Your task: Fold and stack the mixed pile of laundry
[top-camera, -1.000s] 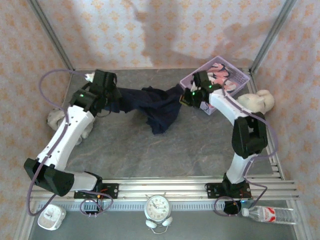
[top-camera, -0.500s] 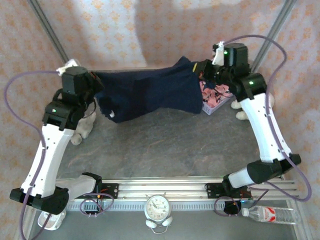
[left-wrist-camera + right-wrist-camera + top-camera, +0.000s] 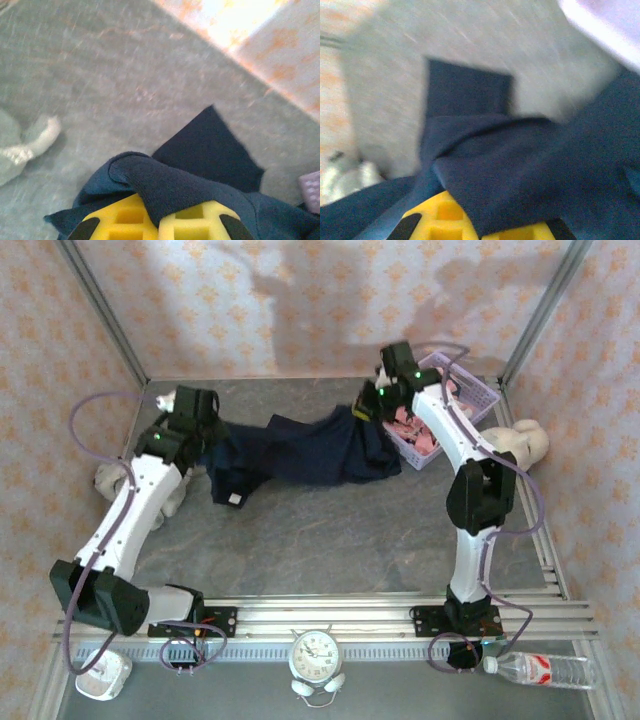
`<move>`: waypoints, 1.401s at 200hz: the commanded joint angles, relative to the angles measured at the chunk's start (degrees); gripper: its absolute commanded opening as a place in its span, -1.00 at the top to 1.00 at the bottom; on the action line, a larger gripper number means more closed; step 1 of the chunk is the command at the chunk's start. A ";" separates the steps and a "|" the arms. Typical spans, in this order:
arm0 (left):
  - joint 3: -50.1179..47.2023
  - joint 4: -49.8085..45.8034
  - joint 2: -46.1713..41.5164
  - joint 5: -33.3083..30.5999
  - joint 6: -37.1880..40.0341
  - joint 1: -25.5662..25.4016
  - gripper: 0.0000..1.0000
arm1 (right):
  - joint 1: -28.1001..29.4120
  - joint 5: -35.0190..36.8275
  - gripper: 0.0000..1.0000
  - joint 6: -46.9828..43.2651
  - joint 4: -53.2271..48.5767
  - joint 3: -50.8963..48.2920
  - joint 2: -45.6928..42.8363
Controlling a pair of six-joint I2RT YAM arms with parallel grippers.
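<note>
The dark navy garment (image 3: 300, 450) is stretched across the back of the grey table (image 3: 320, 540), sagging onto it in the middle. My left gripper (image 3: 205, 430) is shut on its left end, and navy cloth (image 3: 170, 185) comes out between the yellow pads (image 3: 125, 220). At the garment's right end, my right gripper (image 3: 368, 410) is shut on it too, with a navy fold (image 3: 510, 185) over the yellow pads (image 3: 440, 220). A small white label (image 3: 235, 497) shows on the lower left flap. The salmon-pink printed garment (image 3: 415, 430) lies in the lavender basket (image 3: 470, 400).
A cream plush toy (image 3: 520, 445) sits right of the basket. Another pale plush toy (image 3: 110, 480) lies by the left arm, seen as a whitish shape (image 3: 22, 147) in the left wrist view. A clock (image 3: 318, 655), bottle (image 3: 540, 668) and white gadget (image 3: 100, 680) are along the front rail.
Both grippers have come down and inward from the high, wide spread of half a second ago. The navy garment has dropped from hanging taut in the air to resting on the table.
</note>
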 commanded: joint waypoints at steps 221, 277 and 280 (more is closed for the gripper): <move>24.00 7.64 -8.54 10.24 -2.26 4.45 1.00 | -0.61 3.75 1.00 -1.65 14.52 -6.73 -27.45; 36.19 -3.89 23.81 -2.05 3.64 10.30 0.32 | -0.53 -0.99 -0.02 2.41 5.45 21.67 11.05; 37.10 -4.57 25.81 -1.95 3.57 10.91 0.03 | -0.53 -1.39 -0.05 2.51 3.50 25.10 13.59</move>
